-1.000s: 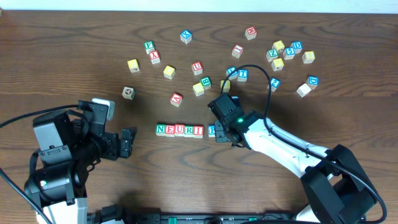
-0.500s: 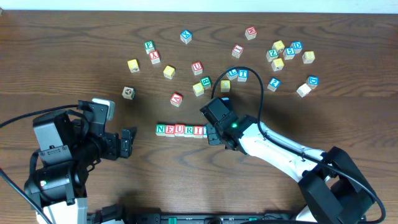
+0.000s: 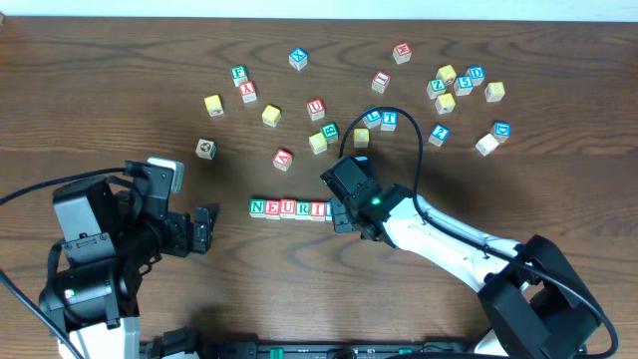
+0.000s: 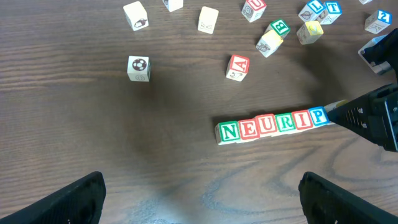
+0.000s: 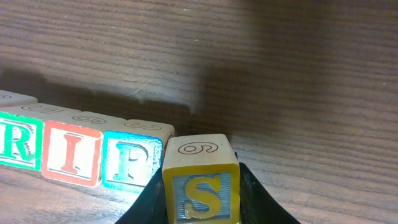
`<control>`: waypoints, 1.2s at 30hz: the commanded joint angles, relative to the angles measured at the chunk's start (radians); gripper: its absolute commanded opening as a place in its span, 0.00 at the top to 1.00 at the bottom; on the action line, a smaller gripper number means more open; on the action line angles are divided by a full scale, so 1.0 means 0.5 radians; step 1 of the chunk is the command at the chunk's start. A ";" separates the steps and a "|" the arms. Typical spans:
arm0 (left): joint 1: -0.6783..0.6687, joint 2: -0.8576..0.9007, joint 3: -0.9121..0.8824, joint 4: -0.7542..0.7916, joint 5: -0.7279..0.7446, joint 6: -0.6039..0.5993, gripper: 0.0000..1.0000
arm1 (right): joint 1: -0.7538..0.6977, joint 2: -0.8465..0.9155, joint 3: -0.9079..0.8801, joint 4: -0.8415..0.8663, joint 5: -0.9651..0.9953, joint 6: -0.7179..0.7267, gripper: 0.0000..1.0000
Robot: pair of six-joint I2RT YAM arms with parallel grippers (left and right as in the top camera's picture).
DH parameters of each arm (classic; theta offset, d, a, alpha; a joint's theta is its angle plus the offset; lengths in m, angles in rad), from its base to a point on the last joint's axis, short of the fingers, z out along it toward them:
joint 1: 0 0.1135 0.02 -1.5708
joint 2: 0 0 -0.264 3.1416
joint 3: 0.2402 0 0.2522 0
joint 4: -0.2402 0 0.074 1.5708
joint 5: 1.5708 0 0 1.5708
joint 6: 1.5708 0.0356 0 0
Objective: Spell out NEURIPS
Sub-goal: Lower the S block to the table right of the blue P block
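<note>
The right gripper (image 5: 202,208) clamps the S cube (image 5: 200,186). Set it flush against the P cube (image 5: 130,163), level with the row (image 4: 261,126), then release. Left gripper (image 4: 202,199): spread wide.

Dark brown wood-grain table (image 3: 100,90). Near front centre, touching row of small wooden letter cubes reading NEURIP (image 4: 272,125). Farther back, well apart from row: scattered loose wooden letter cubes (image 3: 446,74), red-lettered A cube (image 3: 283,158), pale cube with round black mark (image 3: 205,149).
</note>
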 commanded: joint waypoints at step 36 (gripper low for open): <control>0.010 -0.002 0.038 0.007 0.024 0.034 0.02 | 0.014 0.020 0.027 -0.074 0.140 0.191 0.99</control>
